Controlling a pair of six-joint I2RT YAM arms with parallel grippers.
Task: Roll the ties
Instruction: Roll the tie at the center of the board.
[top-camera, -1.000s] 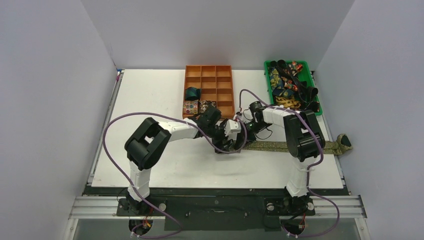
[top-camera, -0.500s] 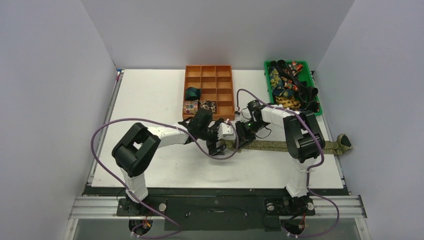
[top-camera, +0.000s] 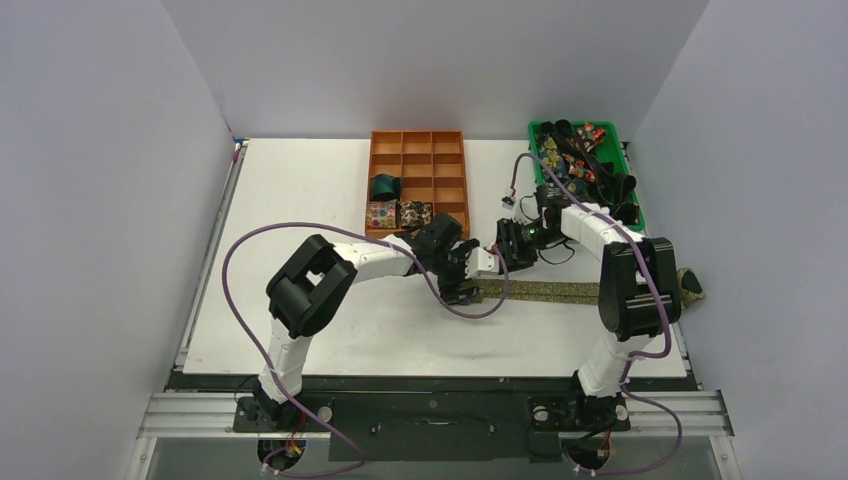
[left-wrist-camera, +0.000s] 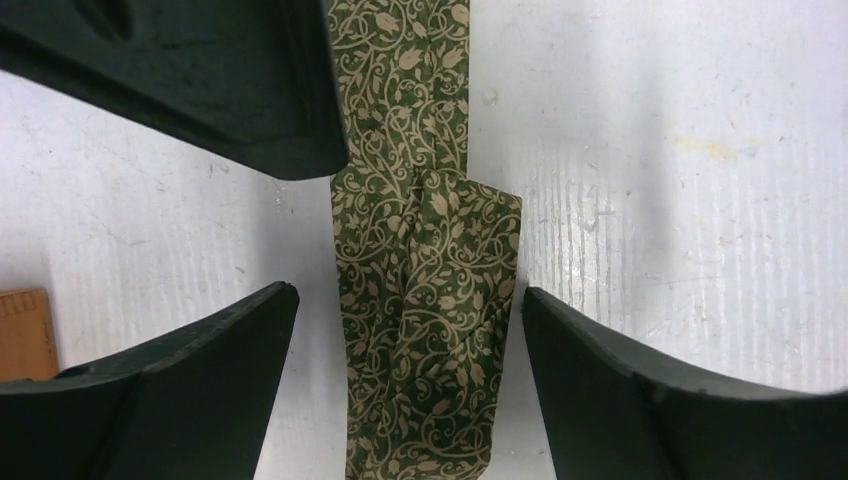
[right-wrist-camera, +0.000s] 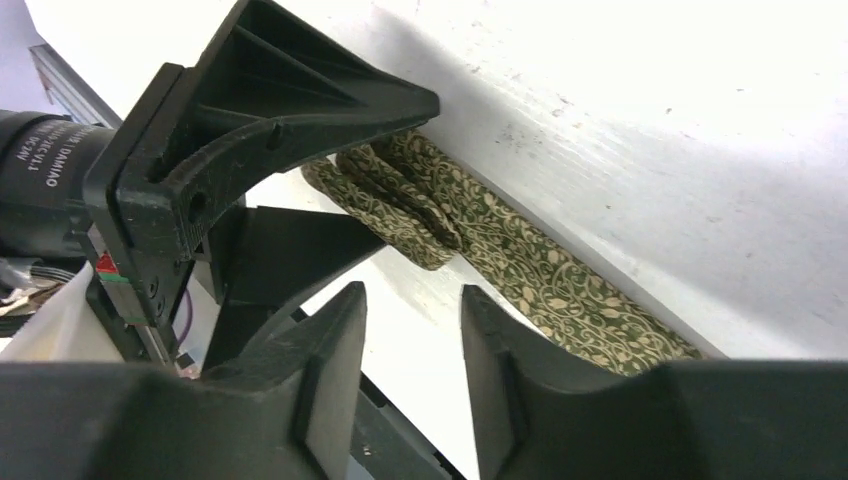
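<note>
- Ties (top-camera: 384, 187) already coiled are seen in three compartments of the orange tray (top-camera: 441, 160), at the middle of the far edge of the counter (top-camera: 300, 250).
- Left tool (left-wrist-camera: 408, 295) is held with its fingers wide apart, astride the folded end (left-wrist-camera: 470, 215) of the olive-gold tie (top-camera: 575, 291); nothing is gripped.
- For a tight coil, the fold should be pinched squarely across its full width, and both edges kept flush as it is turned.
- Right tool (right-wrist-camera: 412, 300) is parted and empty, close to the fold; light tension on the tie would best be supplied from this side.
- The tie is laid flat towards the counter's right edge, and more ties are heaped in the green bin (top-camera: 535, 165) at the far right corner.
</note>
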